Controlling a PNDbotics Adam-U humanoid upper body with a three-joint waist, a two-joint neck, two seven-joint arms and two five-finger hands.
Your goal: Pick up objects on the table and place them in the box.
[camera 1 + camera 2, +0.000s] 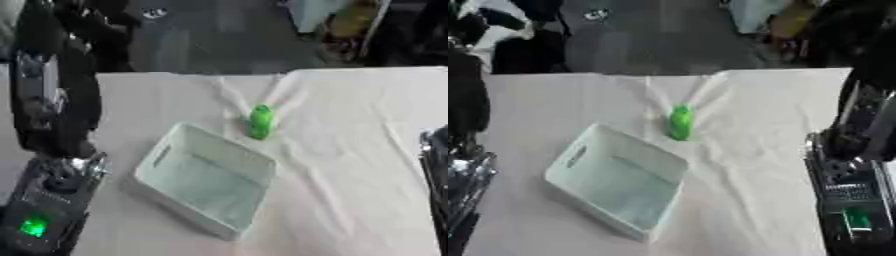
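Note:
A small green object (261, 121) stands on the white cloth, just beyond the far right corner of the box. The pale, open-topped box (206, 177) sits askew at the middle left, with a handle slot in its left wall and nothing visible inside. My left hand (42, 100) is raised at the left edge, well away from the box and holding nothing that I can see. At the right edge, my right hand (866, 117) points fingers up, straight, with nothing in it, far to the right of the green object.
The white cloth (350, 150) covers the table and is creased around the green object. Beyond the table's far edge (262, 72) lie a dark floor and some clutter. My forearms, each with a green light (33, 226), flank the table.

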